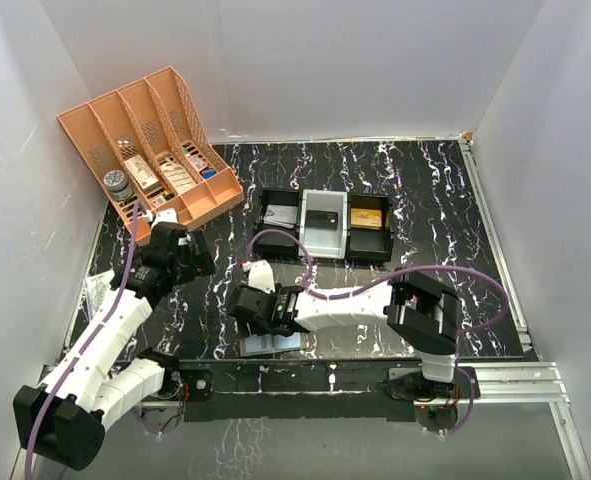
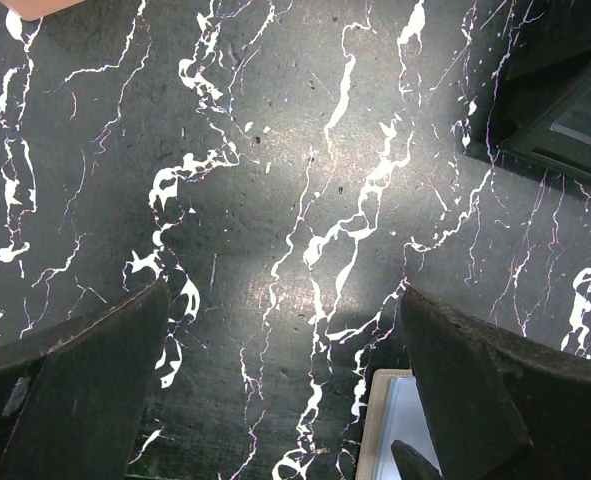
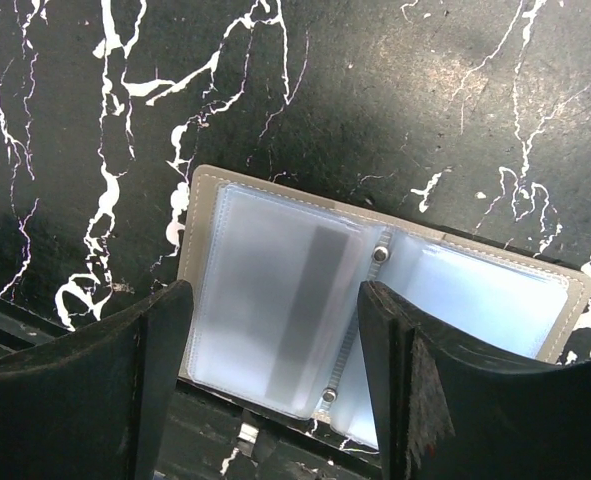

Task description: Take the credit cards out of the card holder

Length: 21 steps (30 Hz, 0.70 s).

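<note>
right gripper (image 3: 273,300) partly open over card holder (image 3: 265,235); left gripper (image 2: 283,300) open, empty

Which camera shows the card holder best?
Right wrist: the card holder lies open and flat, both clear-sleeved pages visible, framed by the open right claw. The top view shows only a pale sliver under that claw; the left wrist catches what seems to be one corner at its bottom edge.
</note>
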Tool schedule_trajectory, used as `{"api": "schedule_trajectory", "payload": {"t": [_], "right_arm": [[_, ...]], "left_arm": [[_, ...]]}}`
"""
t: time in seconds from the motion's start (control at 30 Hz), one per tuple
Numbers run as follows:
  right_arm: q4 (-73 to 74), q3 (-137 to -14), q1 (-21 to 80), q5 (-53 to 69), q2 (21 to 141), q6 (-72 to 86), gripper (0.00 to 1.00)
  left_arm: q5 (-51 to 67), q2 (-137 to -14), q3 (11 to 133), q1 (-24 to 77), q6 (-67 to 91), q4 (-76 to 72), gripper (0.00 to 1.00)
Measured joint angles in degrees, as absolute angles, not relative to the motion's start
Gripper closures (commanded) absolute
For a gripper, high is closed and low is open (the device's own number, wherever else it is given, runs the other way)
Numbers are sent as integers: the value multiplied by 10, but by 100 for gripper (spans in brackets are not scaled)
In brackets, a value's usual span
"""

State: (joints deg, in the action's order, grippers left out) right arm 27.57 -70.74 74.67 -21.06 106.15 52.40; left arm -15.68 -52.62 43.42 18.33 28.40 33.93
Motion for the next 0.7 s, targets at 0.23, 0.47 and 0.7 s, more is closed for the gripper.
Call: {"api": "schedule_trajectory", "payload": {"t": [0.23,0.47,0.7], "right_arm": [[294,-732,750,-211,1075,526,33],[320,-775,753,-221,1124,526,44],[308,-761,752,-222,1116,525,42]], "left_arm": [[-157,-515,434,183,286,339,1],[-157,-512,434,183,286,339,1],[-157,-512,434,183,286,339,1]]}}
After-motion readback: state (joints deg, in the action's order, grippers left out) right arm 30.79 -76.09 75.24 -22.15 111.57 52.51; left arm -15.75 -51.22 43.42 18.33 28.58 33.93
